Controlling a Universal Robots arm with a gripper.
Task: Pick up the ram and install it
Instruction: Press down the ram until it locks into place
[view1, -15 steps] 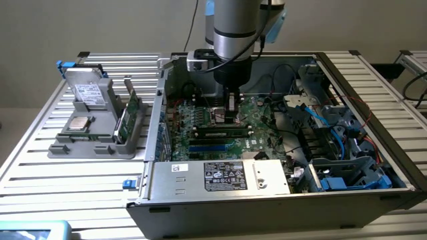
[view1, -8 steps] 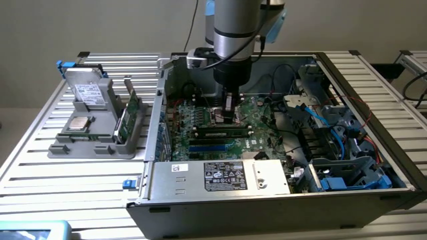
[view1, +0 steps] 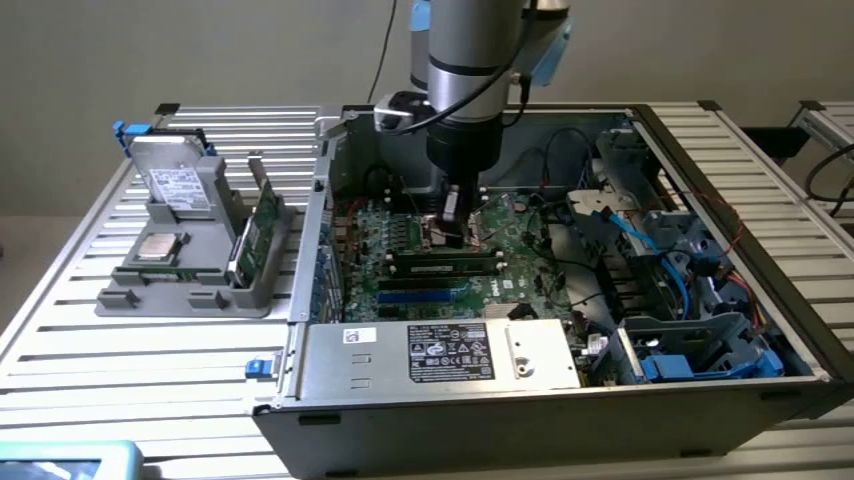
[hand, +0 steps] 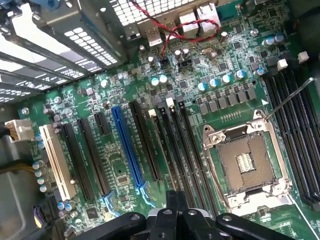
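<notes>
The ram (view1: 447, 268) lies low on the motherboard (view1: 527, 215) inside the open computer case (view1: 534, 425). It is a thin green stick with a pale label, lined up with the black memory slots (view1: 441, 285) and apparently sitting in one of them. How deeply it is pressed home cannot be judged. Its long axis runs from the exterior view's left to the exterior view's right, parallel to the neighbouring slots.

The gripper (view1: 451, 218) hangs from the arm just behind the stick, on the side farther from the exterior camera. It is a little above board level and over the edge of the CPU socket (view1: 447, 235). The ram therefore lies just in front of it and slightly lower, its length crosswise to that short gap. The gripper is closed and is clasping nothing.

In the wrist view the gripper (hand: 175, 220) looks down on the bare CPU socket (hand: 245, 165), with long dark memory slots (hand: 175, 145) just beside it and a blue expansion slot (hand: 127, 147) farther off.

The power supply (view1: 447, 352) fills the case's near end. Well apart, towards the exterior view's left, a grey tray (view1: 187, 295) holds a larger upright green card (view1: 260, 225).
</notes>
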